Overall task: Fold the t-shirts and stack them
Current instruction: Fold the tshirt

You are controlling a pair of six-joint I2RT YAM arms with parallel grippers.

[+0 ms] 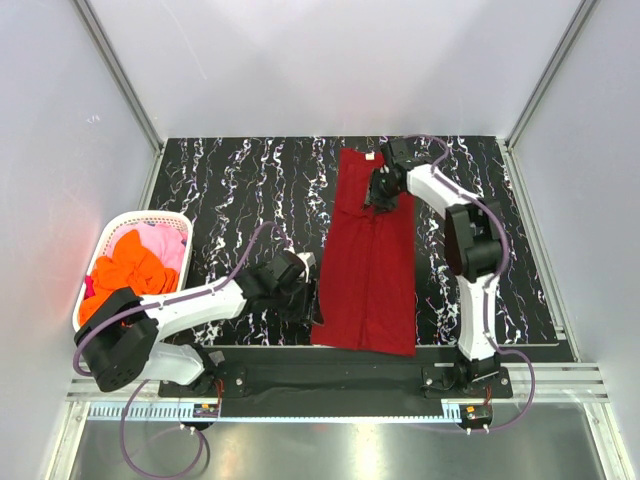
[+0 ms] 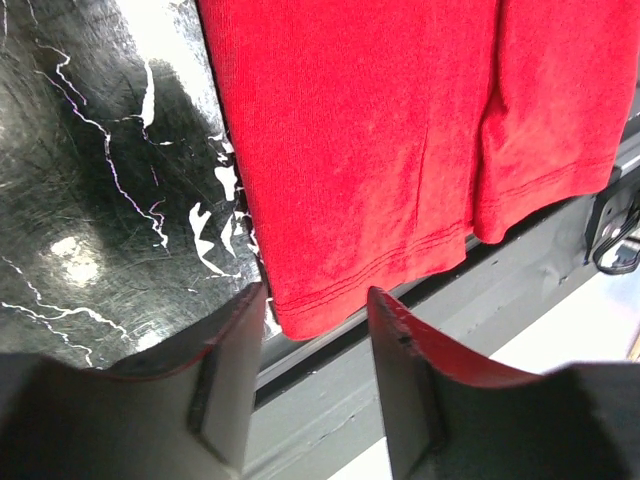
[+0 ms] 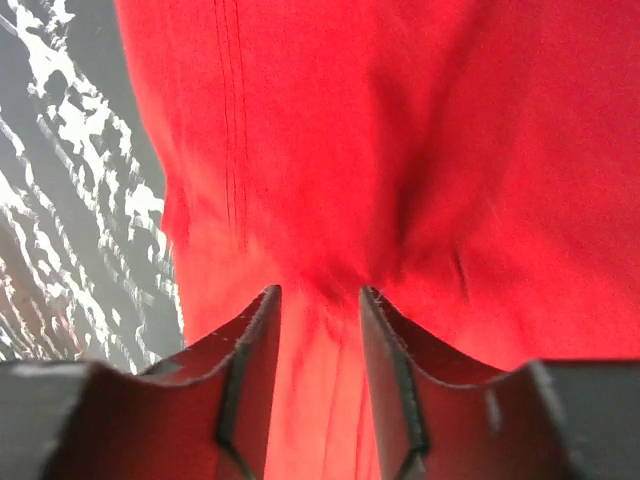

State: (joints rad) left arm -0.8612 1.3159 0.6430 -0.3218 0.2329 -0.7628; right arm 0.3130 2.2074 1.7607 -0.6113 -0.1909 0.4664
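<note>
A dark red t-shirt [image 1: 368, 255] lies flat on the black marbled mat [image 1: 240, 190], folded into a long strip running from far to near. My left gripper [image 1: 306, 290] sits low at its near left corner. In the left wrist view the left gripper [image 2: 315, 300] is open and holds nothing, with the hem corner of the red shirt [image 2: 380, 130] just past its tips. My right gripper [image 1: 380, 193] is over the far end of the strip. In the right wrist view the right gripper [image 3: 320, 292] stands open, down on the red cloth [image 3: 400, 130], which puckers between the tips.
A white plastic basket [image 1: 108, 236] stands at the left off the mat, holding an orange shirt [image 1: 130, 272] and a pink one [image 1: 168, 243]. The shirt's near hem reaches the mat's front edge by the grey rail [image 1: 330, 385]. Grey walls enclose the table.
</note>
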